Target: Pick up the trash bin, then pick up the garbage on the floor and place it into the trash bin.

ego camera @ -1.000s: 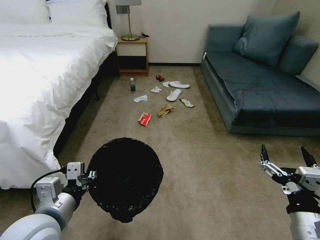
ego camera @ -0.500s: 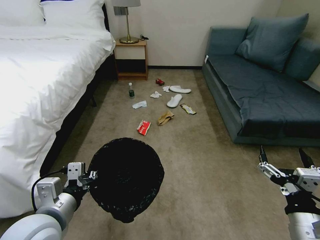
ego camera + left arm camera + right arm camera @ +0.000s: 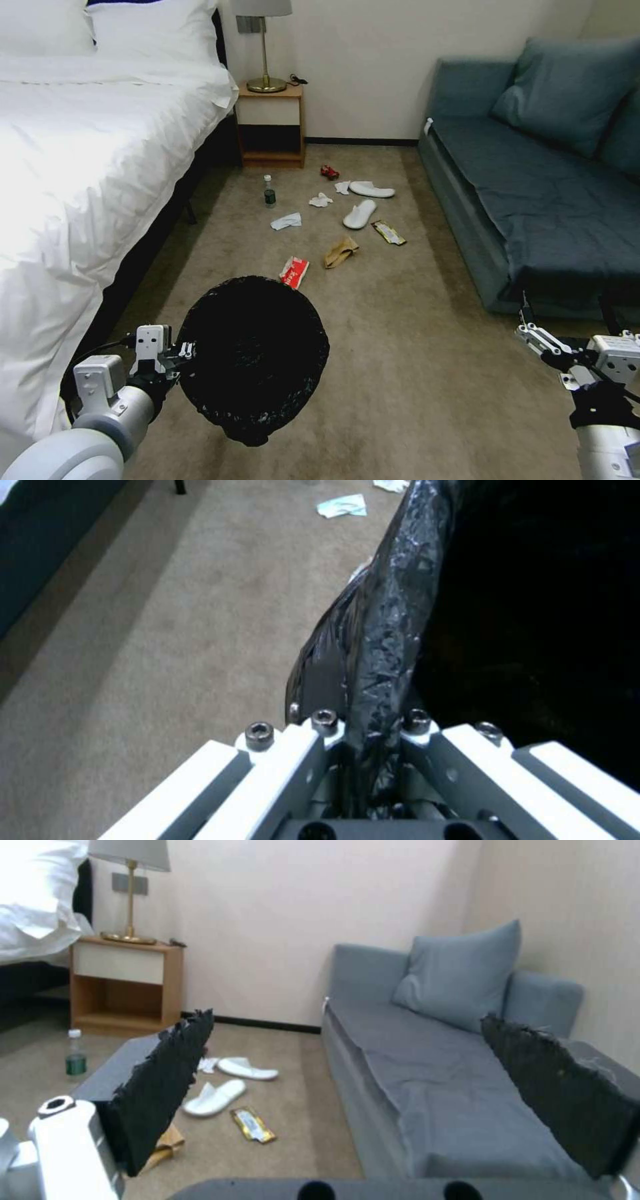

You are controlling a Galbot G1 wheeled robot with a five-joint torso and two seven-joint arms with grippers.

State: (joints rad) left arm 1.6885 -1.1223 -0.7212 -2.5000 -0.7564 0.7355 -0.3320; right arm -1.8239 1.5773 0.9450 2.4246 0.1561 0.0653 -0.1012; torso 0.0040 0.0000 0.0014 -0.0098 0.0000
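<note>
Pinching the trash bin's [image 3: 253, 360] rim between clamped fingers, the left gripper [image 3: 179, 350] carries it while the right gripper [image 3: 567, 313] hangs spread, empty.

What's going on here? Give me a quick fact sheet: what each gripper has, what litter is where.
left gripper: shut on the rim of the round trash bin lined with a black plastic bag, held above the tan carpet floor
right gripper: open, holding nothing, near the blue-grey sofa
nearest litter: red packet, just beyond the bin
farther litter: brown paper bag, two white slippers, small bottle
</note>
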